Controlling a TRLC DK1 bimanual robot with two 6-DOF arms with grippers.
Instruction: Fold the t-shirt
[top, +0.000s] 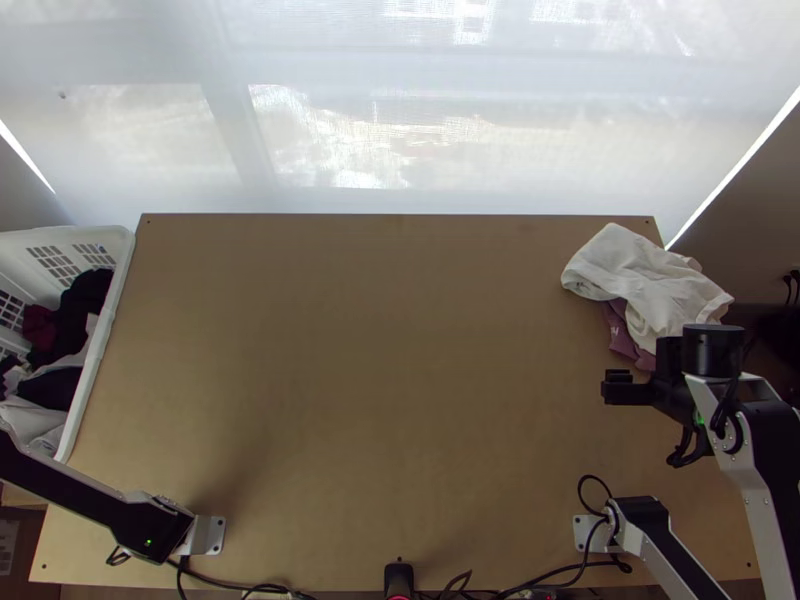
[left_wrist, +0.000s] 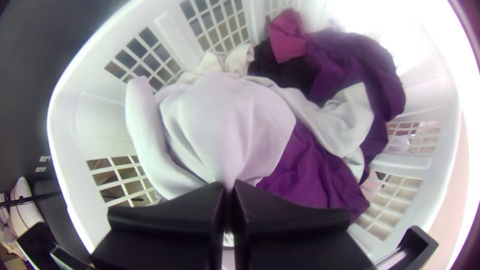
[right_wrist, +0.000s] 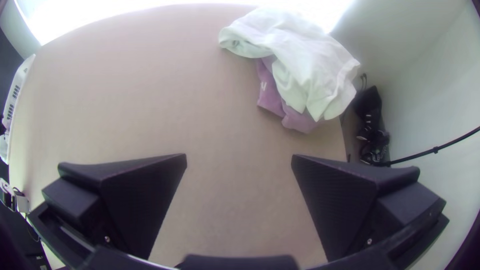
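Observation:
In the left wrist view my left gripper (left_wrist: 229, 187) is shut on a white cloth (left_wrist: 215, 125), pinching a narrow fold of it. The rest of that cloth lies bunched in the white basket (left_wrist: 75, 125), partly over purple cloth (left_wrist: 320, 175). My right gripper (top: 618, 387) is over the table's right part, beside the pile there; in the right wrist view the same gripper (right_wrist: 239, 162) stands open with nothing between its fingers. The pile is a crumpled white cloth (top: 640, 280) on top of a mauve cloth (top: 622, 335), at the table's far right corner.
The basket (top: 100, 340) stands along the table's left edge, with dark, red and white clothes inside. Bare wood of the table (top: 380, 380) spreads between the basket and the right pile. Cables (top: 470, 590) run along the near edge. A pale curtain (top: 400, 120) hangs behind.

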